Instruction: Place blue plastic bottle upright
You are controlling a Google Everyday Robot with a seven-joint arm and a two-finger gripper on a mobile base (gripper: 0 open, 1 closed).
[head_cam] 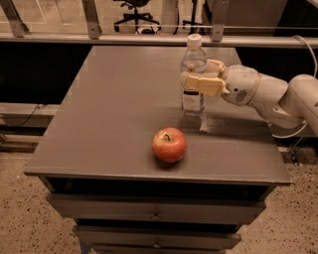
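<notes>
- Right, apple (169,144) sits near the front edge of the bench (109,124).
- Behind it and apart, the blue plastic bottle (192,63) stands upright on the bench, white cap on top.
- Tool (197,74), arm entering from the right, is clamped on the bottle's mid-body just above the label.
- Far back: office chair (135,12).

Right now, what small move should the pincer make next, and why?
Probably open and let go: the pincer grips the blue plastic bottle midway up, and the bottle stands upright, its base seemingly resting on the table.
</notes>
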